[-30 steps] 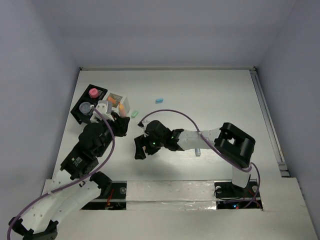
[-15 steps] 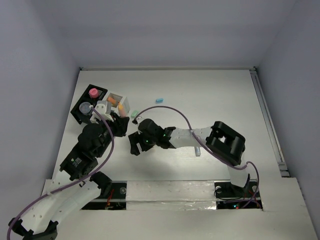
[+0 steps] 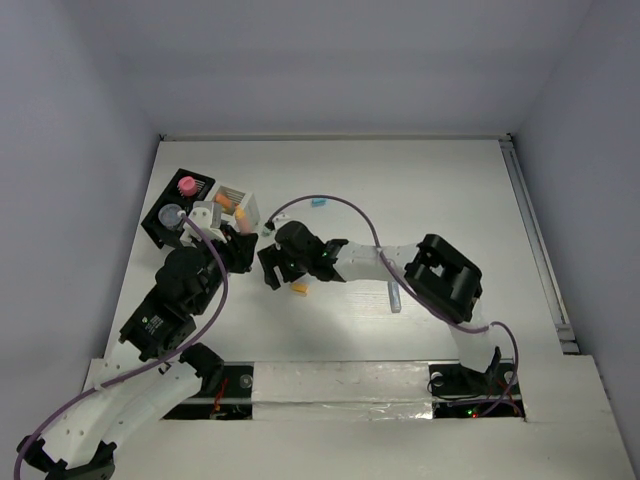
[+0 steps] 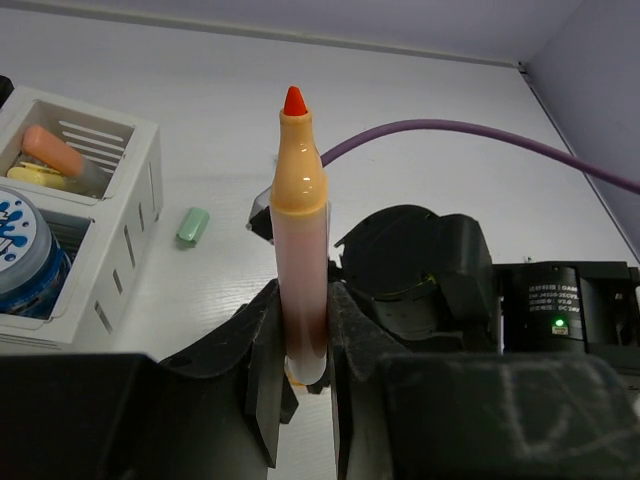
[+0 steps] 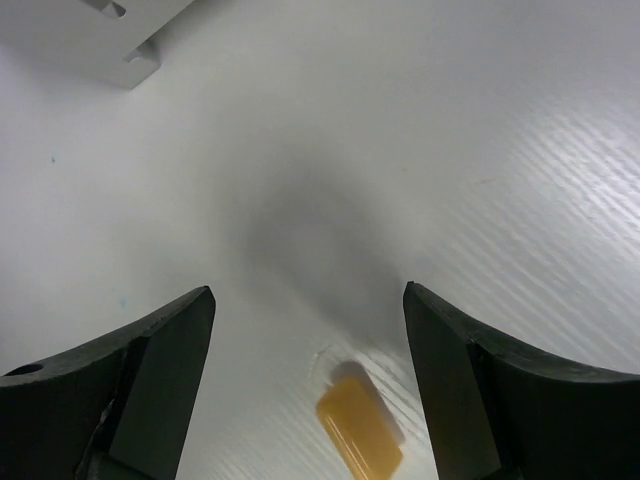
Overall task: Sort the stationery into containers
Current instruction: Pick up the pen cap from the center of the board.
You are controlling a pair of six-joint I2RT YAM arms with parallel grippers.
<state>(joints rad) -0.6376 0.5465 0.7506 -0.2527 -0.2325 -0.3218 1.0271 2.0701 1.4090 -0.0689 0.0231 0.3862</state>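
My left gripper [image 4: 305, 300] is shut on an orange marker [image 4: 300, 200] with a red tip, held upright beside the white compartmented box [image 4: 135, 200]. That box holds an orange stick [image 4: 55, 150], a yellow piece [image 4: 30, 176] and a blue-lidded tub [image 4: 20, 260]. A green piece [image 4: 192, 225] lies on the table just outside it. My right gripper [image 5: 308, 293] stands open low over the table, with a small orange-yellow piece [image 5: 358, 430] lying between its fingers, untouched. From above, the right gripper [image 3: 270, 272] sits close to the left gripper [image 3: 243, 246], near the black tray [image 3: 160, 232].
The black tray holds a pink item [image 3: 186, 184] and a round tub [image 3: 172, 214]. A blue piece [image 3: 318, 201] lies farther back on the table and a grey stick [image 3: 394, 297] lies under the right arm. A purple cable [image 3: 340, 205] arcs above the right arm.
The right arm has swung left and back toward the white box, bringing its open gripper next to the left one. The left arm with the marker has stayed still.
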